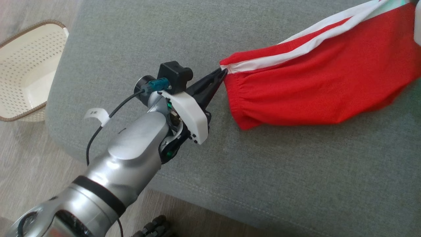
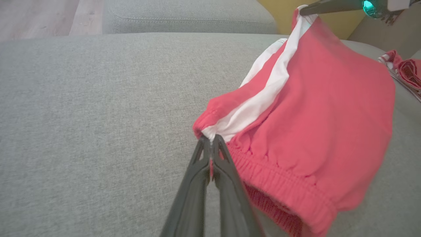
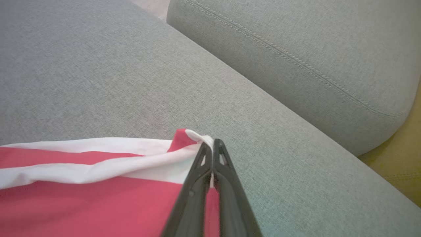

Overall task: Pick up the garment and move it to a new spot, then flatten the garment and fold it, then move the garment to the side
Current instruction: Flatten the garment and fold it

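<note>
The garment [image 1: 322, 79] is a pair of red shorts with white side stripes, stretched out on the grey sofa seat [image 1: 131, 42]. My left gripper [image 1: 224, 69] is shut on the waistband corner of the garment [image 2: 296, 115], seen at the fingertips of the left gripper [image 2: 210, 140] in the left wrist view. My right gripper [image 3: 213, 142] is shut on the far striped corner of the garment [image 3: 82, 197]. The right gripper [image 2: 304, 11] also appears at the top of the left wrist view, holding that corner.
A cream perforated basket [image 1: 26, 72] stands on the wooden floor left of the sofa. A grey back cushion [image 3: 296, 49] lies beyond the seat. Another red and white cloth [image 2: 406, 70] lies at the far right of the seat.
</note>
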Available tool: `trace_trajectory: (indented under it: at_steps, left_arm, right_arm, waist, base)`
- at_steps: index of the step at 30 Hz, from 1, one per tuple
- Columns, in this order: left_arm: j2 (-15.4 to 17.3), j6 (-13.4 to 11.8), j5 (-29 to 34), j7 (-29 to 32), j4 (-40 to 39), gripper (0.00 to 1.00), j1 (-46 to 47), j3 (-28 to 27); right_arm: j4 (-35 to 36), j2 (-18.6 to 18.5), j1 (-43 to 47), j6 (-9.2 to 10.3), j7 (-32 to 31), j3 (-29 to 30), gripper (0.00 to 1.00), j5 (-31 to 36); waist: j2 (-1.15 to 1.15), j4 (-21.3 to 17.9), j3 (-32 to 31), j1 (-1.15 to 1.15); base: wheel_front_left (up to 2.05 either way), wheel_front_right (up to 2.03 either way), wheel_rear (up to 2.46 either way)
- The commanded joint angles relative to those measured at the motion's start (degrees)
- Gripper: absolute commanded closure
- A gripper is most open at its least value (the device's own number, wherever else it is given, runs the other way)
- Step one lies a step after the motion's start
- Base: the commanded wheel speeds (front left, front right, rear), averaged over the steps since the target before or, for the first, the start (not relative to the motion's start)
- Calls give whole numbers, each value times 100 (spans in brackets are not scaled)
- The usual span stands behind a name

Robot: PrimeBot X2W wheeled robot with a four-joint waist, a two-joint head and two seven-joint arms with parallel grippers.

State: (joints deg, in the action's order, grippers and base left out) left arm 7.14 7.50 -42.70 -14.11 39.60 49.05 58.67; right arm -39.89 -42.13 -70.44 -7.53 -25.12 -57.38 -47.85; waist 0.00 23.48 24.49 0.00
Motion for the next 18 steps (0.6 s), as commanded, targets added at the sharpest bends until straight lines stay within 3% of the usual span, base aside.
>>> trace_trajectory:
  at_steps: [1, 2, 3, 9, 18]
  left_arm:
    - [99, -4, -48, -63, -16, 72, 293, -229]
    - [76, -11, -42, -69, 48, 16, 302, -263]
    - [55, -31, -25, -73, 110, 0, 312, -295]
    - [30, -325, 174, -86, 173, 0, 262, -765]
    - [215, -742, 596, -88, -606, 0, -650, -2118]
  right_arm:
    - [11, 5, -144, 4, 157, 6, 23, 63]
    - [-62, 36, -159, 4, 232, -14, 0, 66]
    - [-121, 76, -160, 4, 299, -35, 0, 48]
    - [-532, 266, -48, 4, 833, -90, 0, -8]
    - [-1093, 874, 814, 4, 2803, 397, 0, -140]
  waist:
    - [0, -8, 10, 0]
    - [0, -13, 12, 0]
    - [0, -22, 9, 0]
    - [0, -147, -161, 0]
    - [0, -590, -873, 0]
  base:
    - [0, 0, 0]
    - [0, 0, 0]
    - [0, 0, 0]
    - [0, 0, 0]
    - [0, 0, 0]
